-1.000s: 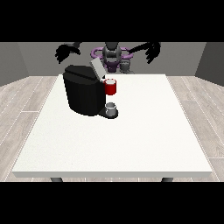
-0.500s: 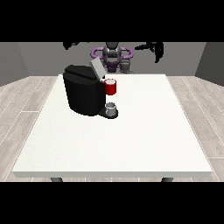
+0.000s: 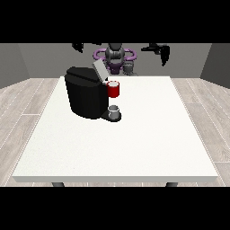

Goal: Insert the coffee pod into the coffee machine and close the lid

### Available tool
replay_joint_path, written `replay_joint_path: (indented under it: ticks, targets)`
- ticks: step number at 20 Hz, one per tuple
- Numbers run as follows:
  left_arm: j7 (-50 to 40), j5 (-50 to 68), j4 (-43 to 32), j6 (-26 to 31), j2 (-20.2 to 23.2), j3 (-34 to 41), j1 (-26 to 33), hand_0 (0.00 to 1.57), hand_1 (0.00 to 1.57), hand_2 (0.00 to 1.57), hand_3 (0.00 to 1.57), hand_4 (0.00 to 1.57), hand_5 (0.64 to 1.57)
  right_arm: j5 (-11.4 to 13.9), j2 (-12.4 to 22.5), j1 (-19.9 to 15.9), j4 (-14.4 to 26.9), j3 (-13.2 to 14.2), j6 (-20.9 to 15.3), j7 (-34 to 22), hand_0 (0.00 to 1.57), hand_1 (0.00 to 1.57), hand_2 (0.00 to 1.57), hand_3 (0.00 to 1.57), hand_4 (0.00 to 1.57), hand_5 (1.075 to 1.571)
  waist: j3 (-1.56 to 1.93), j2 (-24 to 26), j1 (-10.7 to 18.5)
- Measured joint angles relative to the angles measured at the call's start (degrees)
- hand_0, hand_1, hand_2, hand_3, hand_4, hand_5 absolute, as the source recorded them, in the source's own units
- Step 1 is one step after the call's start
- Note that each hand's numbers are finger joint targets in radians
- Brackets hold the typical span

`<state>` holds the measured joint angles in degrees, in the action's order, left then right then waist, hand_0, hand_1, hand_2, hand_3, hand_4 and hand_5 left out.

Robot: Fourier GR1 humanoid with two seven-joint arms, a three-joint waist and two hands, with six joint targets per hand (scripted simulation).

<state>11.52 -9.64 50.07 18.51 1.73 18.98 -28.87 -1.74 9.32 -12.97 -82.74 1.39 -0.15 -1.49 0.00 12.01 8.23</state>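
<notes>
The black coffee machine (image 3: 87,96) stands on the left half of the white table (image 3: 148,134), with its grey lid (image 3: 98,70) tilted up. A red thing at the machine (image 3: 113,89) sits at its front, over a grey thing (image 3: 115,111) on the base. Another small grey thing (image 3: 129,67) stands at the table's far edge beside the robot's body; I cannot tell it for the pod. The hand at the view's right (image 3: 161,51) is raised high behind the table, fingers hanging straight, holding nothing. The hand at the view's left (image 3: 78,46) is raised too, mostly cut off at the top.
The robot's torso (image 3: 115,57) is behind the table's far edge. Wooden floor surrounds the table. White tabletop stretches to the right of and in front of the machine.
The hand at the view's right has stayed about where it was; the hand at the view's left has risen nearly out of the picture. Machine, lid and grey things have not moved.
</notes>
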Motion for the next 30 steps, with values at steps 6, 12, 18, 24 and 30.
replay_joint_path:
  ticks: [6, 12, 18, 24, 30]
  targets:
    - [-3.19, 3.54, 8.65, -1.01, -1.10, -3.77, 4.05, 0.00, 0.00, 0.00, 0.00, 0.00, 1.571, -0.51, -0.14, -4.73, 3.30, 1.15, 1.09, -0.49, 0.00, 0.00, 0.00, 0.00, 0.00, 1.571, 0.02, -2.93, 0.70]
    - [-4.14, 7.08, 15.85, -3.62, -1.36, -7.74, 7.99, 0.00, 0.00, 0.00, 0.00, 0.00, 1.571, -2.15, 1.32, -9.14, 9.11, 4.57, 2.58, 1.21, 0.00, 0.00, 0.00, 0.00, 0.00, 1.571, 0.02, -7.08, 2.06]
    - [-5.56, 8.65, 21.49, -3.70, 0.78, -8.07, 11.09, 0.00, 0.00, 0.00, 0.00, 0.00, 1.571, -2.28, 1.26, -12.93, 13.74, 5.13, 3.97, 3.07, 0.00, 0.00, 0.00, 0.00, 0.00, 1.571, 0.01, -10.53, 0.68]
    - [-9.35, 10.38, 26.62, -4.49, 2.02, -8.53, 13.54, 0.00, 0.00, 0.00, 0.00, 0.00, 1.571, -0.13, 0.22, -15.31, 16.66, 3.50, 3.77, 3.36, 0.00, 0.00, 0.00, 0.00, 0.00, 1.571, 0.01, -11.10, -0.61]
    - [-9.10, 11.08, 28.62, -6.28, 2.40, -8.67, 13.80, 0.00, 0.00, 0.00, 0.00, 0.00, 1.571, 1.14, -0.08, -19.43, 18.91, 3.25, 3.86, 4.11, 0.00, 0.00, 0.00, 0.00, 0.00, 1.571, -0.06, -13.22, -1.32]
